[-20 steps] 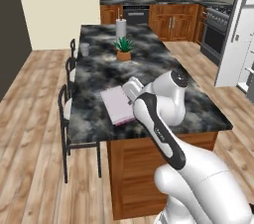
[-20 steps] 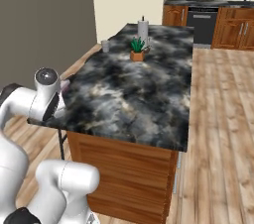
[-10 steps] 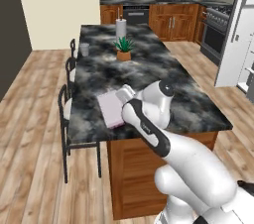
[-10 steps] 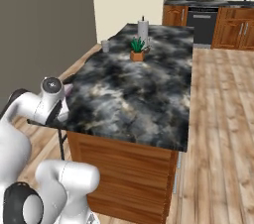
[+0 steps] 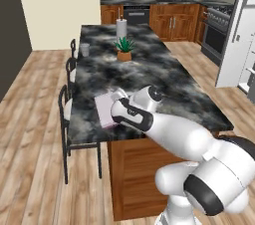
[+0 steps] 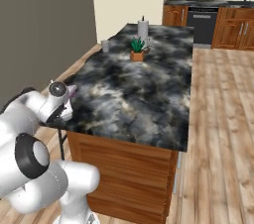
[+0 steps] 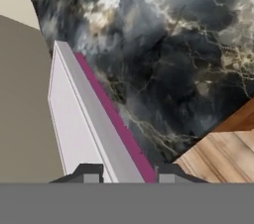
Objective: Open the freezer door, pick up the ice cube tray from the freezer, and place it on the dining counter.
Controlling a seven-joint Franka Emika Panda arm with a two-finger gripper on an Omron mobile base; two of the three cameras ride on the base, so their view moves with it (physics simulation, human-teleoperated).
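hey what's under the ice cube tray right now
The black-and-grey marbled dining counter lies under the ice cube tray, near its stool-side edge. The tool is shut on the tray's near end. Whether the tray already rests flat on the stone is hidden by the arm.

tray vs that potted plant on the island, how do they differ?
The ice cube tray is flat, pale pinkish-white, at the near left edge of the dining counter, with the pincer closed on it. The potted plant is upright, green in an orange-brown pot, farther along and free. Both are over the marbled top.
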